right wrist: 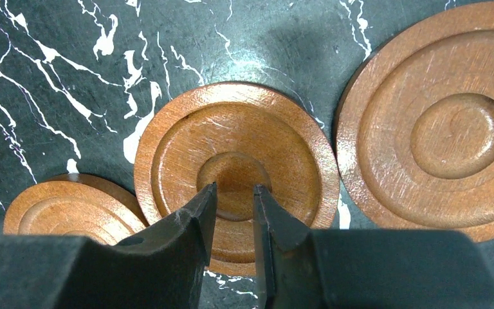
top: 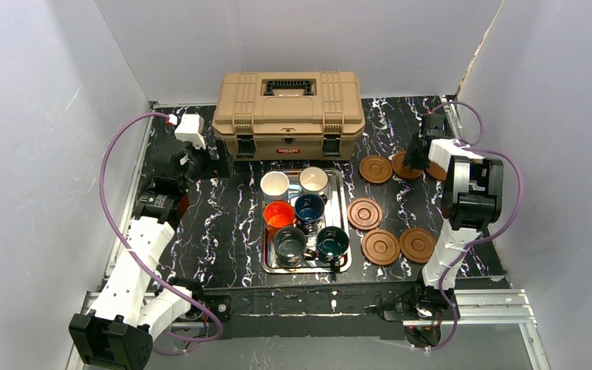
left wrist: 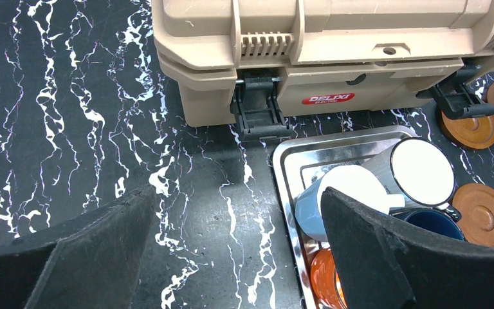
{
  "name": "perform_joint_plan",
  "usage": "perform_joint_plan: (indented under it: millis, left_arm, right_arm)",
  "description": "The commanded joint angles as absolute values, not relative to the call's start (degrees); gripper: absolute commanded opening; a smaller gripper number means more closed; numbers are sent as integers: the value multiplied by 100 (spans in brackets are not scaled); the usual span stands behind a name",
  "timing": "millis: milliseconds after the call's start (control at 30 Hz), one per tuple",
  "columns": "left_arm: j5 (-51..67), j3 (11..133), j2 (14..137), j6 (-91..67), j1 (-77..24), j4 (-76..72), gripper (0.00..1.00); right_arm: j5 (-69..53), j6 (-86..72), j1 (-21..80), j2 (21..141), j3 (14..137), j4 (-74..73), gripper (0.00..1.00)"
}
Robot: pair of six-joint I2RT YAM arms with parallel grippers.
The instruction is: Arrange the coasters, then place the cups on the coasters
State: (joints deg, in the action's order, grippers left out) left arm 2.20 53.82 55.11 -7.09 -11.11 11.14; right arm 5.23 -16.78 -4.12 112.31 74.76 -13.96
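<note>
Several brown coasters lie on the black marbled table right of the tray: one (top: 375, 169) at the back, one (top: 364, 213) beside the tray, two (top: 381, 247) (top: 417, 244) in front. My right gripper (top: 412, 164) hovers over another coaster (right wrist: 235, 141) that overlaps a neighbour (right wrist: 64, 209); its jaws (right wrist: 233, 188) stand a narrow gap apart at the coaster's centre, gripping nothing. The cups stand in the steel tray (top: 344, 200): two cream-white (top: 275, 183) (top: 314, 179), orange (top: 279, 214), navy (top: 309, 206), grey-green (top: 289, 241), teal (top: 331, 241). My left gripper (left wrist: 238, 193) is wide open over bare table left of the tray.
A tan toolbox (top: 289, 112) stands at the back of the table, just behind the tray and close to my left gripper. White walls enclose the table on three sides. A large coaster (right wrist: 450, 129) lies just right of my right gripper.
</note>
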Motion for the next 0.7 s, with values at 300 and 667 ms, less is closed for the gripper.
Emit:
perform_joint_plan:
  millis: [300,667]
  left_arm:
    - [286,5442,5478,-704,-1159,1123,98]
    - [257,5440,5489,-699,-1160,1125,98]
  right_arm:
    - [624,-1729,-447,10839,7076,-1639,36]
    - [469,-1710,-445,10936,7375,-1765,43]
